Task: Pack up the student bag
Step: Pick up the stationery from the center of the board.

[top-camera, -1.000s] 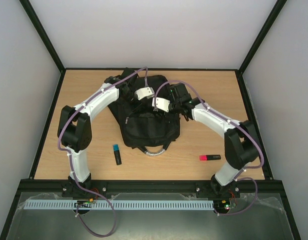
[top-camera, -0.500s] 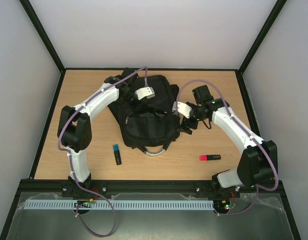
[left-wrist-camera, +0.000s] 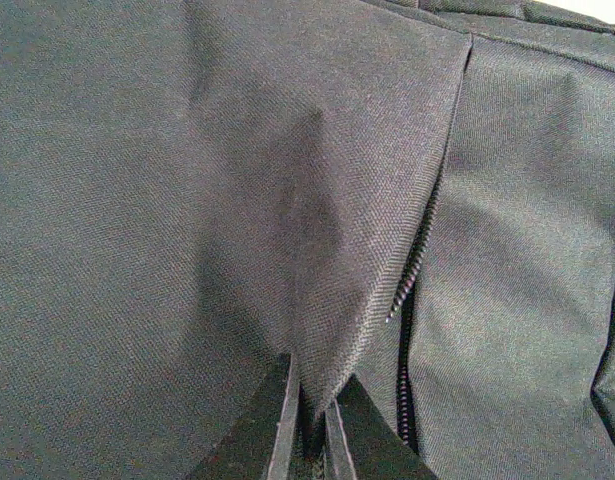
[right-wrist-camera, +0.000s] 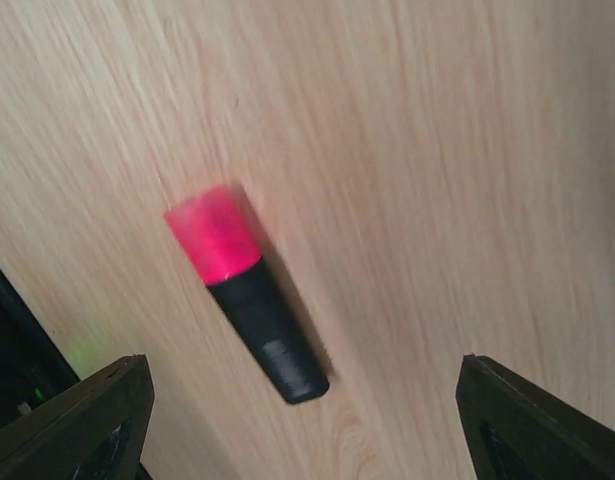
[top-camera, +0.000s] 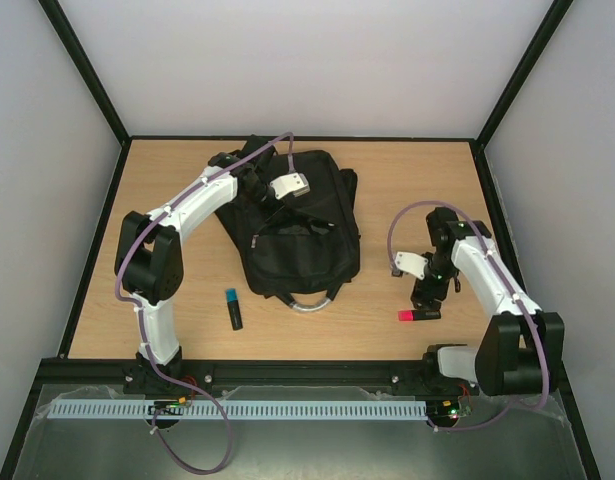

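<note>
The student bag, large, black and soft, lies at the table's middle with its grey loop handle toward the front. My left gripper rests on the bag's upper part. In the left wrist view the left gripper is shut on a fold of the bag's fabric beside an open zipper. My right gripper hangs over a pink-and-black highlighter at the front right. In the right wrist view the right gripper stands open and empty, and the highlighter lies on the wood between and ahead of the fingers.
A blue-and-black marker lies on the wooden table in front of the bag's left side. A black frame edges the table, with white walls behind and at the sides.
My right arm has swung away from the bag to the front right and come down over the pink highlighter. The left gripper has kept its hold on the bag.
</note>
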`<state>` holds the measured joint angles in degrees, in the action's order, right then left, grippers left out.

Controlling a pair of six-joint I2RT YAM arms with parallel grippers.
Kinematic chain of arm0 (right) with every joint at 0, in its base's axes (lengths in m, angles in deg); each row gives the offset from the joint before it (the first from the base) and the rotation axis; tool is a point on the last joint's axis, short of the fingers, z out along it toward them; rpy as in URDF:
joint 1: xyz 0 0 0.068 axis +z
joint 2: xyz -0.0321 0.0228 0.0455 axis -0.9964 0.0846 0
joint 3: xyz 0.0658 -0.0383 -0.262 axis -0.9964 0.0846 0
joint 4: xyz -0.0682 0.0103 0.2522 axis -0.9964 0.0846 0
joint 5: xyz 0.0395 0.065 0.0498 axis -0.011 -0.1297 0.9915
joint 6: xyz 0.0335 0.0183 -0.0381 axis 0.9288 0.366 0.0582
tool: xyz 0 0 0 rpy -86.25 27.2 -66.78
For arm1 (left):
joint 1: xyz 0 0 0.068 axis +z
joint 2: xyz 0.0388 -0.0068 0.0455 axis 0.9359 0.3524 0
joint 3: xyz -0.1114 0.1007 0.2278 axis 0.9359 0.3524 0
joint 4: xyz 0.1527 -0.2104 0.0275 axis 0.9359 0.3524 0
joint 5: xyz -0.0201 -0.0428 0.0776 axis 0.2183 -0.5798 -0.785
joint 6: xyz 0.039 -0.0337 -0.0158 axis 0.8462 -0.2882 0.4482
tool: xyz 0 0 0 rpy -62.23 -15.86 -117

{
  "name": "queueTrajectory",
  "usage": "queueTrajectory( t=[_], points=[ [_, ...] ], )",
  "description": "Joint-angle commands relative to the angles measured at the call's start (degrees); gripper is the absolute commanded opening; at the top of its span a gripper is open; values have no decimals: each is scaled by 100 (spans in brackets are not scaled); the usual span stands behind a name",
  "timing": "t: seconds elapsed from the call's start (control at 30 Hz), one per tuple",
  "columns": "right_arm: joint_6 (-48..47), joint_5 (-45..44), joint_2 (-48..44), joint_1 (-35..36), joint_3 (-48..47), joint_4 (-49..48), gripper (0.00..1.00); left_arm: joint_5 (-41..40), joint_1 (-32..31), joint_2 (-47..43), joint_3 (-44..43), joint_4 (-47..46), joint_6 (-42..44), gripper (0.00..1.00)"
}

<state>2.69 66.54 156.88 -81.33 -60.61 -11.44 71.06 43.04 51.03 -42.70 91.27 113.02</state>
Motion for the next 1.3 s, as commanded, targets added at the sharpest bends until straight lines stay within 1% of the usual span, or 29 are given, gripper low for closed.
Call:
queueTrajectory(
  t=[0.0, 0.13, 0.2, 0.3, 0.47, 0.6, 0.77, 0.97, 1.07, 1.13, 1.27],
  points=[
    [-401, -610, -363, -82, 368, 365, 83, 525, -65, -52, -177, 144, -146, 2],
    [-455, -579, -433, -83, 550, 380, 82, 546, -58, -79, -122, 109, -178, 2],
    [-537, -659, -415, -83, 648, 352, 79, 547, -65, -90, -101, 109, -197, 2],
    [-669, -931, -434, -83, 1032, -106, 77, 552, -62, -133, -36, 100, -215, 2],
    [-957, -946, -419, -83, 1406, -618, 73, 520, -75, -157, 8, 100, -234, 2],
    [-960, -832, -185, -53, 1572, -891, 70, 499, -75, -134, -54, 91, -253, 2],
    [-666, -817, 229, 140, 1647, -1242, 64, 446, -88, -102, -149, 107, -244, 2],
    [87, -635, 741, 566, 1389, -1514, 49, 360, -101, -106, -121, 109, -221, 2],
    [718, -529, 1206, 771, 1085, -1683, 38, 354, -104, -97, -133, 108, -208, 2],
    [1230, -456, 1605, 825, 721, -1753, 31, 350, -107, -76, -153, 109, -207, 2],
    [2178, -507, 2405, 822, -83, -1721, 23, 328, -109, -79, -161, 117, -199, 2]
  ],
)
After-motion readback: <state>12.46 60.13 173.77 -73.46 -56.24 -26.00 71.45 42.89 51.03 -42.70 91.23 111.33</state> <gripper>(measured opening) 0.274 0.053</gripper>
